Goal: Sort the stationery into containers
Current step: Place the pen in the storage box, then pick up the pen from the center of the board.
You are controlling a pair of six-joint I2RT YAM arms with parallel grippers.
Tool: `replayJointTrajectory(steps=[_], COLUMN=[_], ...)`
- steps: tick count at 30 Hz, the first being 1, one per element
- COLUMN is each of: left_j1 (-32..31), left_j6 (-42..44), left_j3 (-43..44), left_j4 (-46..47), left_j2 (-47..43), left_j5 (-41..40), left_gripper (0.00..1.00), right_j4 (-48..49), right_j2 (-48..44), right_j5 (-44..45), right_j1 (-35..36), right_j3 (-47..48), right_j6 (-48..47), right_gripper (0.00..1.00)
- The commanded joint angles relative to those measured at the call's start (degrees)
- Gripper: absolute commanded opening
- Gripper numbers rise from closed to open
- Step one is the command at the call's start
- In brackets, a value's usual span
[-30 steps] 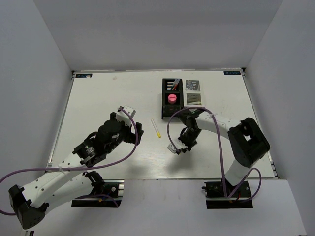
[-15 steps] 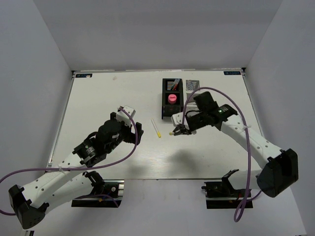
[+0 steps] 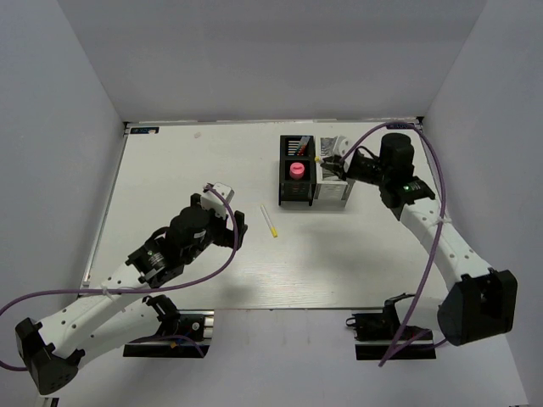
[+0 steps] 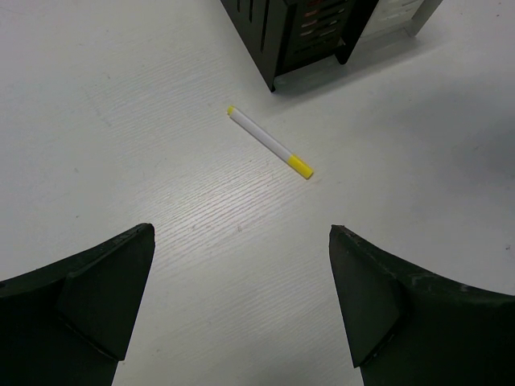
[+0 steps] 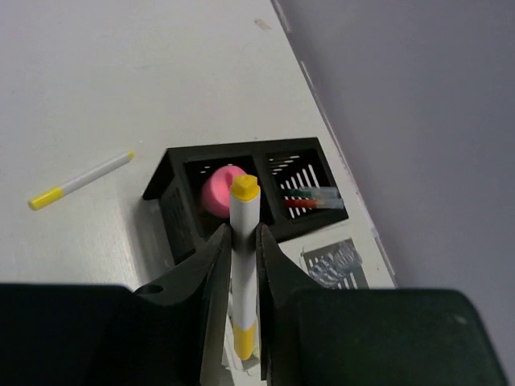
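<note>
My right gripper [image 3: 327, 158] is shut on a white-and-yellow pen [image 5: 244, 257] and holds it upright over the white-grey organiser [image 3: 335, 192], next to the black organiser [image 3: 282, 174]. In the right wrist view the pen stands between my fingers [image 5: 216, 265], above the seam of the two boxes. The pink-capped tube [image 5: 219, 189] sits in the black organiser's near compartment, and a red-black pen [image 5: 314, 201] lies in its far one. A second white-and-yellow pen [image 3: 269, 221] lies on the table; it also shows in the left wrist view [image 4: 269, 142]. My left gripper [image 4: 241, 233] is open and empty, a little short of that pen.
The table [image 3: 187, 170] is walled on the left, back and right. The black organiser's corner [image 4: 298, 40] stands just beyond the loose pen in the left wrist view. The right arm's purple cable [image 3: 424, 157] loops above the table's back right.
My right arm has swung from the table in front of the organisers up and back to above the white-grey organiser, carrying the pen. The left arm has not moved.
</note>
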Motion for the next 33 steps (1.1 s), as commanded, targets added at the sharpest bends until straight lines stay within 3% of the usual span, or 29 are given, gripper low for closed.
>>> replayJointTrajectory(steps=[1,7,15,21,23,27,29,31,32,33], left_j1=[0.1,0.1,0.1,0.1,0.1,0.1,0.1,0.1,0.1,0.1], left_j6=[0.5,0.5,0.5,-3.3,-7.3,-14.3,-18.7,-21.8,-23.9,-24.9], left_j3=[-0.3,-0.3,-0.3,-0.3,-0.3,0.8,0.3,0.3,0.9,1.8], left_j4=[-0.4,-0.4,-0.4,1.0,1.8,4.0,9.4,11.7,12.5,13.0], left_j2=[-0.1,0.4,2.8,7.7,9.9,15.7,19.4,22.2,25.6,27.4], left_j5=[-0.3,-0.3,0.4,2.7,4.3,5.0,5.6,4.9,4.1,3.5], left_gripper=[0.99,0.99,0.99,0.99,0.99,0.99,0.99,0.94,0.89,0.86], right_j4=[11.9,20.5,27.9,27.9,27.5,28.1,29.5,31.0,32.2,32.2], right_j2=[3.3,11.2,20.5,25.6,26.0,23.1,18.5,13.5,12.0,6.6], right_j5=[-0.2,-9.1,-13.4,-14.9,-15.2,-16.3,-16.5,-15.6,-14.5,-10.3], right_j1=[-2.6,-6.0,-8.2,-10.5,-11.4,-12.7,-13.6,-14.0,-14.2,-14.2], right_j3=[-0.3,1.1,3.9,6.6,7.0,3.8,0.0,-2.5,-3.8,-7.2], right_j6=[6.1,13.2,18.2,20.8,21.1,21.2,22.6,24.6,28.2,30.6], right_gripper=[0.0,0.0,0.0,0.34,0.5,0.53,0.55,0.61,0.9,0.9])
